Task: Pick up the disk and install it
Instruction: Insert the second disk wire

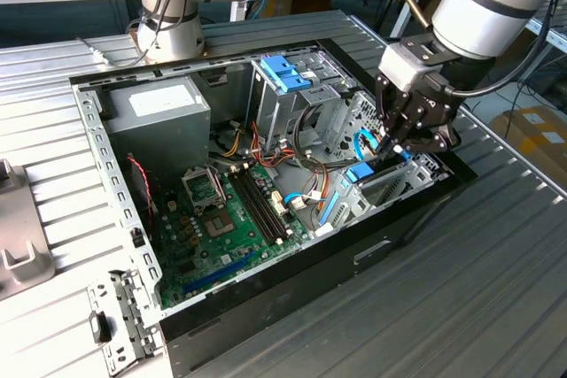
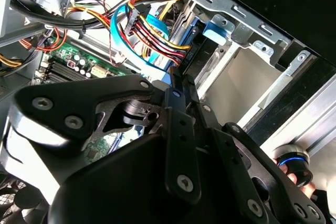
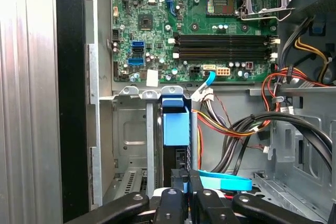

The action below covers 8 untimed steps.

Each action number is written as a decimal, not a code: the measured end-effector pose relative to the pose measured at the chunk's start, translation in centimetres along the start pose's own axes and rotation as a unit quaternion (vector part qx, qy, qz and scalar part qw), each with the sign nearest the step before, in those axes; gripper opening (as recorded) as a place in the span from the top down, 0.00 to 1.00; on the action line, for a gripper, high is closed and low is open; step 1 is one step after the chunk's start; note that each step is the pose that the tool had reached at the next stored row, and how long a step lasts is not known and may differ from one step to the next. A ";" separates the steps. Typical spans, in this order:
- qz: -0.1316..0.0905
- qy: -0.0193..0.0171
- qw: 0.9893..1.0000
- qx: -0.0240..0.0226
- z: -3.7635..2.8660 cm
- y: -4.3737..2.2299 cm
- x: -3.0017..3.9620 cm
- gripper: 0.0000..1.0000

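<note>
Gripper (image 1: pixel 392 143) clamps the disk (image 3: pixel 176 128) edge-on, holding it still in the bay; seating needs straight downward pressure.

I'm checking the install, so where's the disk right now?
In the exterior view, the disk stands on edge in the drive bay at the case's right end, under the gripper, beside the blue cable.

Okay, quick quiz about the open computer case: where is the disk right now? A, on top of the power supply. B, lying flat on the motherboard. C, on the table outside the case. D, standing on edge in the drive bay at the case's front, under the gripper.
D: in the first wrist view the disk stands on edge in the metal drive bay, right by the gripper; the exterior view shows the gripper at that bay.
</note>
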<state>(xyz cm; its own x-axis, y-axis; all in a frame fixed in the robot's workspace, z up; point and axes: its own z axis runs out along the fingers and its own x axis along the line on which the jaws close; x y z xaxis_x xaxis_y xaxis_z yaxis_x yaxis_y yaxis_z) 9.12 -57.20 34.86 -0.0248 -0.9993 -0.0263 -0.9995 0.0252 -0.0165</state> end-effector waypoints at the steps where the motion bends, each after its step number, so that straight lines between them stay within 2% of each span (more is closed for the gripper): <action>1: 0.000 0.000 1.000 0.000 0.04 -0.01 0.00 0.84; 8: 0.000 0.000 1.000 0.000 0.45 -0.02 0.01 0.84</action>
<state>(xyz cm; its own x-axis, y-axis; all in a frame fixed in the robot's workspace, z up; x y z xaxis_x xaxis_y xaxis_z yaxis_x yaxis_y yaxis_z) 9.15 -57.20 34.41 -0.0248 -0.9994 -0.0255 -0.9995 0.0252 -0.0164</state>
